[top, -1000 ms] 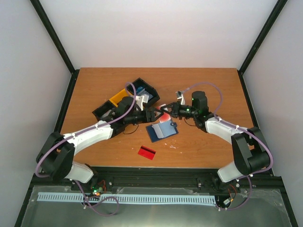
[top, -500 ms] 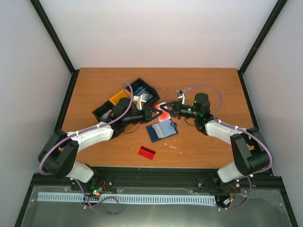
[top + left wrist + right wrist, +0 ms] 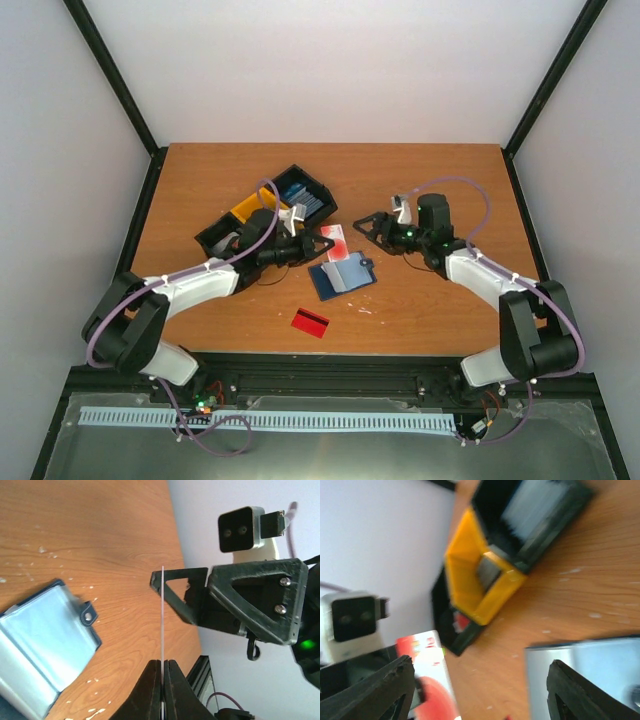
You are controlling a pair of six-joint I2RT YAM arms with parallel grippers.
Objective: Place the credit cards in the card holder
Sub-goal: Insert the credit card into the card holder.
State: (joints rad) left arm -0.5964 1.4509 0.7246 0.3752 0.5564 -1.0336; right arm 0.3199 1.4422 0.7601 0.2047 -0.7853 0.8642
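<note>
Wood-grain table (image 3: 450,180) | thin red card (image 3: 336,238) pinched by left tool (image 3: 320,244)

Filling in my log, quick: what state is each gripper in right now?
Left gripper: closed, holding a credit card.
Right gripper: open, holding nothing.

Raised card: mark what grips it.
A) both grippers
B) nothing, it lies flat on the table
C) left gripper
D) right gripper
C: the left gripper is shut on the card, seen edge-on in the left wrist view, while the right gripper stands open.
</note>
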